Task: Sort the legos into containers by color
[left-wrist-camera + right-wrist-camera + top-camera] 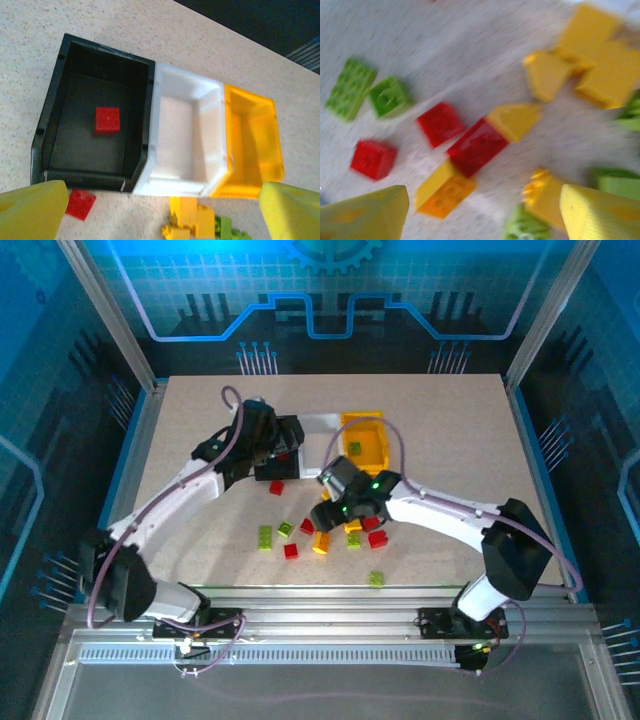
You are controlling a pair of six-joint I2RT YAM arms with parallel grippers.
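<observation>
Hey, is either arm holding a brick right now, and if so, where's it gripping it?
Nothing is held. The left gripper is open above the bins. The right gripper is open over the loose bricks.

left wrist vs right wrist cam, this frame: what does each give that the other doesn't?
Left wrist: the black bin with one red brick inside, the white bin and the yellow bin, side by side in a touching row.
Right wrist: a blurred close-up of loose bricks, including a red piece between two yellow ones and a green brick.
Both: the speckled table, scattered bricks, and an open tool, left tool and right tool, holding nothing.
</observation>
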